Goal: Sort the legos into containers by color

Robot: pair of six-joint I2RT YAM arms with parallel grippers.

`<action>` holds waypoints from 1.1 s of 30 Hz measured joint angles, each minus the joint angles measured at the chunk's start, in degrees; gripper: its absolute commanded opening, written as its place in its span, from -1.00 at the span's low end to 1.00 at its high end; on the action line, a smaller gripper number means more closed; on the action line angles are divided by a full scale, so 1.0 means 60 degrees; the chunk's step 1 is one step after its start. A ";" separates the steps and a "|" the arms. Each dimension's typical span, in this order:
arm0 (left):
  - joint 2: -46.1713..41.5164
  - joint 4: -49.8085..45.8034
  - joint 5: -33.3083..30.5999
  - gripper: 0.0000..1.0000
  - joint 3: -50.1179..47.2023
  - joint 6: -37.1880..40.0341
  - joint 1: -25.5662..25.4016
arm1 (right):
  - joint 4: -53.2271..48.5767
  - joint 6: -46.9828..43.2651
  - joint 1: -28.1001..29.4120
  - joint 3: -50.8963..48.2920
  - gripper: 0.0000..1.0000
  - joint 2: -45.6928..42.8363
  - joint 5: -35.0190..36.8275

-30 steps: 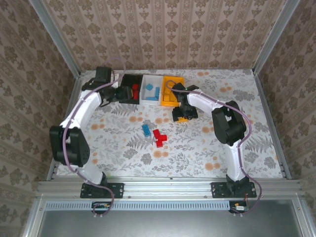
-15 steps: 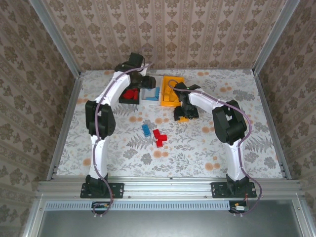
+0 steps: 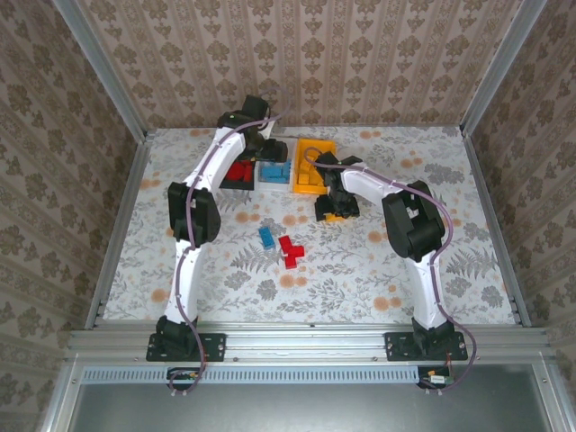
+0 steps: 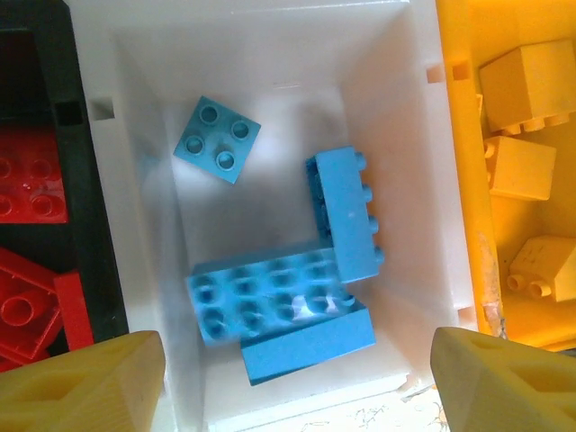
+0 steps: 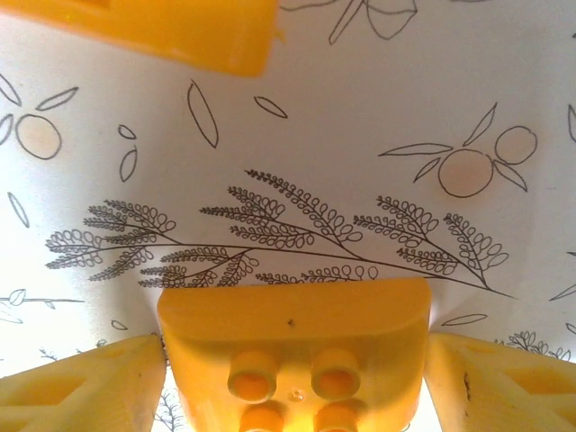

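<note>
The right pincer [image 5: 292,382] is closing around an orange-yellow plastic brick [image 5: 292,310] low on the flowered surface [image 5: 360,135]. If the hold is shallow, the brick could slip on lifting. The orange plastic bin [image 5: 153,31] lies just beyond. The left pincer [image 4: 297,378] gapes empty above blue bricks [image 4: 279,306] in the white plastic bin [image 4: 414,135].

Floral table [image 3: 468,193] carries three containers [image 3: 309,189] and loose legos [image 3: 290,251].
</note>
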 measured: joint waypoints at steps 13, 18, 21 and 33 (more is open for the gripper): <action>0.0000 -0.0058 -0.0007 0.62 0.0022 0.0000 0.0000 | -0.0087 0.0015 0.0000 0.0080 0.25 0.0015 0.0033; -0.0011 0.0004 0.0004 0.62 -0.0124 0.0004 0.0004 | -0.0095 0.0040 0.0000 0.0084 0.20 0.0011 0.0033; -0.0233 0.0160 0.0029 0.63 -0.0794 0.0004 0.0004 | -0.0087 0.0044 0.0000 0.0066 0.19 -0.0015 0.0033; -0.4073 0.1504 0.0466 0.65 -0.5053 -0.0062 0.0135 | -0.0004 0.0226 -0.0018 -0.0328 0.19 -0.1009 -0.0124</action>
